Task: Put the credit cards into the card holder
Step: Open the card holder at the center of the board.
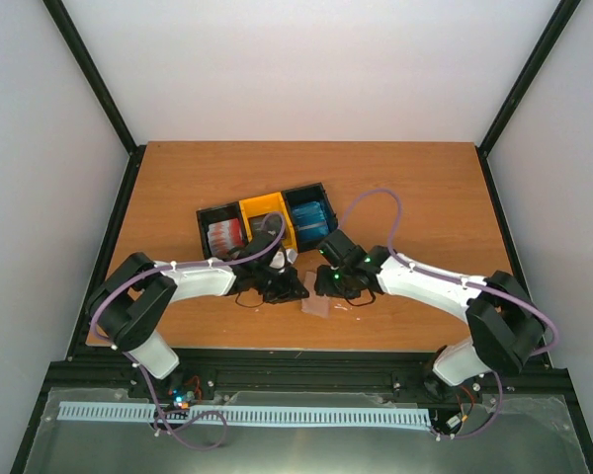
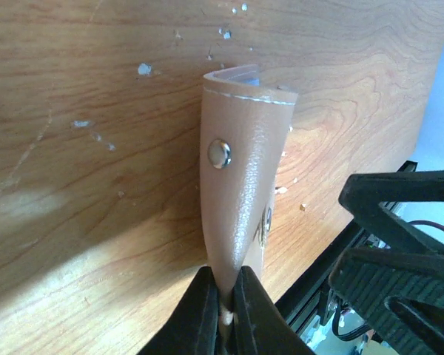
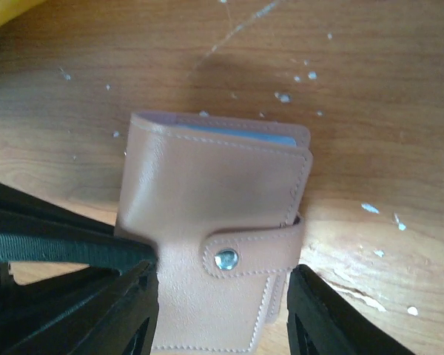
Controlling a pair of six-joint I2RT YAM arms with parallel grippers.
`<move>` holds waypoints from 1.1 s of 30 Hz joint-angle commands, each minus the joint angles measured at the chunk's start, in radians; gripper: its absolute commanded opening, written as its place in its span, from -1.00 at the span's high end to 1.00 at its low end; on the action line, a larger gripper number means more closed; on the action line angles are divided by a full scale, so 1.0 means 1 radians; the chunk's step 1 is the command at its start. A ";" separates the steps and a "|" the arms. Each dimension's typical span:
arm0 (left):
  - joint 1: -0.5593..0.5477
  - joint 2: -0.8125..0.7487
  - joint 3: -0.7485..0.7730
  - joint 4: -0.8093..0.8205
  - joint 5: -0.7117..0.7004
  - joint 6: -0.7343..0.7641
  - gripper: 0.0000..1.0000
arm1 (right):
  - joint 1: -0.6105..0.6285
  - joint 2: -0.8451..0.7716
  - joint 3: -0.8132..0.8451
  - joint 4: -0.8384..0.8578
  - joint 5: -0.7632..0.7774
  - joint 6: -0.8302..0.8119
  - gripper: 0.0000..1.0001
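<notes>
Fingers (image 2: 200,318) of the left gripper (image 2: 223,296) are pinched tight on the small flat tan-pink folding card holder (image 2: 240,170). They grip it at its left side edge. The card holder is held with its broad front facing up here, and a round silver snap button (image 2: 219,152) shows on it. Under it is the brown wooden table (image 2: 81,111), which has little white specks on it.

The right gripper (image 3: 222,318) has one black finger (image 3: 133,318) on each side of the card holder, so it is part way open. I cannot tell if those fingers squeeze it or only sit beside it. In the right wrist view the strap is snapped shut across the front. A thin light blue plastic card edge (image 3: 237,137) peeks out at the top of the card holder.

From above, both arms meet near the middle of the table, close to its near edge. Just behind them sits a long plastic tray with three bins (image 1: 200,222), black, yellow and black. Red credit cards (image 1: 224,235) lie in the left bin. Light blue cards (image 1: 311,215) lie in the right bin.
</notes>
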 commanded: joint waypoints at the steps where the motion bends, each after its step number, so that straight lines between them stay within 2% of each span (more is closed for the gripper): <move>1: -0.012 -0.035 0.034 -0.040 -0.013 0.041 0.92 | 0.031 0.071 0.067 -0.113 0.113 -0.016 0.02; 10: -0.012 -0.046 0.041 -0.037 -0.002 0.050 0.93 | 0.047 0.129 0.096 -0.091 0.058 -0.054 0.01; 16: -0.012 -0.043 0.046 -0.034 0.006 0.054 0.93 | 0.048 0.119 0.054 0.004 -0.056 -0.053 -0.06; 19: -0.012 -0.047 0.043 -0.033 0.006 0.053 0.93 | 0.047 0.130 0.053 0.011 -0.050 -0.047 -0.09; 22: -0.012 -0.051 0.039 -0.033 0.004 0.050 0.94 | 0.047 0.155 0.068 -0.036 0.030 -0.033 -0.06; 25: -0.011 -0.056 0.038 -0.038 -0.001 0.050 0.94 | 0.048 0.186 0.085 -0.105 0.118 -0.022 0.05; 28: -0.011 -0.059 0.040 -0.052 -0.016 0.048 0.95 | 0.050 0.182 0.099 -0.161 0.181 -0.011 0.32; 33: -0.012 -0.064 0.033 -0.072 -0.052 0.040 0.98 | 0.050 0.164 0.109 -0.235 0.251 -0.003 0.56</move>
